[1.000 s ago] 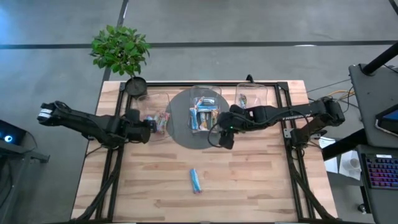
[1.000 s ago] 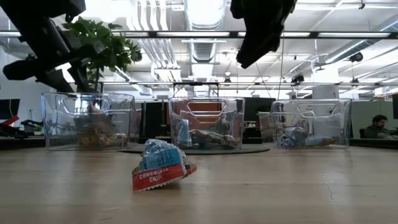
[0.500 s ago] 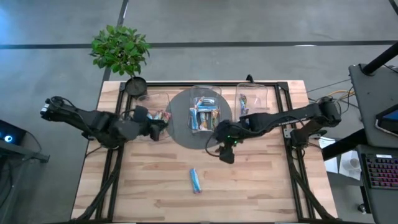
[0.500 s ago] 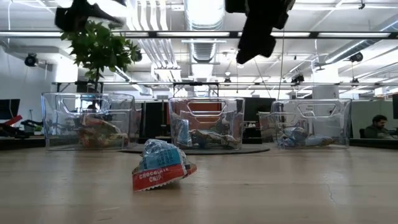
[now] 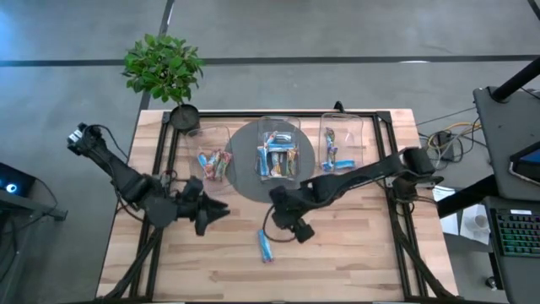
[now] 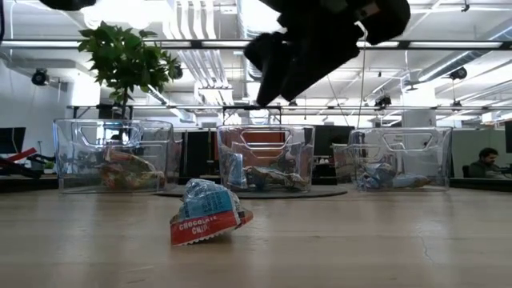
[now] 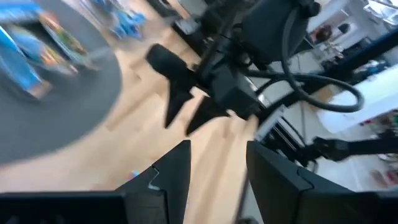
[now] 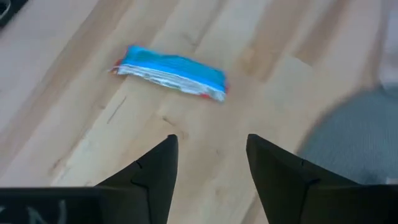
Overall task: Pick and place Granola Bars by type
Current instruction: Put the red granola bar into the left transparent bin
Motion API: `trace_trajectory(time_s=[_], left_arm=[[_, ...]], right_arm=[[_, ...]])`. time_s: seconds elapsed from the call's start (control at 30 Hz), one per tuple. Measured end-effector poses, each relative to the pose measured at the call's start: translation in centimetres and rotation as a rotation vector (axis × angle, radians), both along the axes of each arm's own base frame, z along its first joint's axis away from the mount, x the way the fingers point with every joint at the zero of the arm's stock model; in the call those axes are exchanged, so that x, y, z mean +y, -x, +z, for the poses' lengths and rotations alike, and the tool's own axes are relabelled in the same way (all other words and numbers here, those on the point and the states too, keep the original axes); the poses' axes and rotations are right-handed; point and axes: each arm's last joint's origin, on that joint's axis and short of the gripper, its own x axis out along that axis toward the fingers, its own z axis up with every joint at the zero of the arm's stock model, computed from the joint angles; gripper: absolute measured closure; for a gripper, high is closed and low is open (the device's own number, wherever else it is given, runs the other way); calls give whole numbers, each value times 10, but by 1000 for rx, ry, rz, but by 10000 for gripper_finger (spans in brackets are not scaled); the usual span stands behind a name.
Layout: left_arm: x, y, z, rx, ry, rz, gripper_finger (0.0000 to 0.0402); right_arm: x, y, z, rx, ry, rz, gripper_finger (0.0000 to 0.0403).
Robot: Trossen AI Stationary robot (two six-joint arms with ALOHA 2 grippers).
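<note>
Both arms have shifted since the earlier frames. Your right gripper (image 5: pixel 297 230) has left the bins and swung down over open table toward the loose bar; your left gripper (image 5: pixel 213 213) has pulled away from the left bin (image 5: pixel 215 162) to the table's left-centre.

Item 1, loose granola bar (image 5: pixel 265 245): blue wrapper with a red end, lying flat on the wooden table (image 5: pixel 354 253), near your right gripper but apart from it. The low view reads "CHOCOLATE CHIP" on the red band; no brand can be made out.

Item 2, left bin: holds several red-orange and yellow bars.

Item 3, centre bin (image 5: pixel 278 152), on the grey round mat (image 5: pixel 243 177): holds blue and mixed-colour bars.

Item 4, right bin (image 5: pixel 341 145): holds a few blue and pinkish-red bars.

Item 5, right gripper: fingers (image 8: pixel 155 168) apart and empty, the bar ahead of them in the right wrist view.

Item 6, left gripper: fingers apart, holding nothing.

Item 7, potted plant (image 5: pixel 163 67): at the far left corner, not part of the job.

Progress: by the look of it, nearly all bars are already binned and one remains on the table. You still have to close on it, lift it, and drop it in the bin matching its type.
</note>
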Motion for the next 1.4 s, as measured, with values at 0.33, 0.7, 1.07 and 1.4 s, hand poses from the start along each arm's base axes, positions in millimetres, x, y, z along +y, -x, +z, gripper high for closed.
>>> trace_trajectory(time_s=[0.33,0.7,1.07,1.4], left_arm=[[-39,-6,9,-183,27,-61,264],[-40,-5,14,-221,-13,-82,264],[-40,-5,14,-222,-25,-85,264],[-39,-5,13,-219,-61,-64,264]], right_arm=[[35,-40,-22,67,257,286,181],[54,-74,-32,51,301,375,145],[58,-87,-39,119,195,56,155],[47,-75,-1,277,-220,-881,156]])
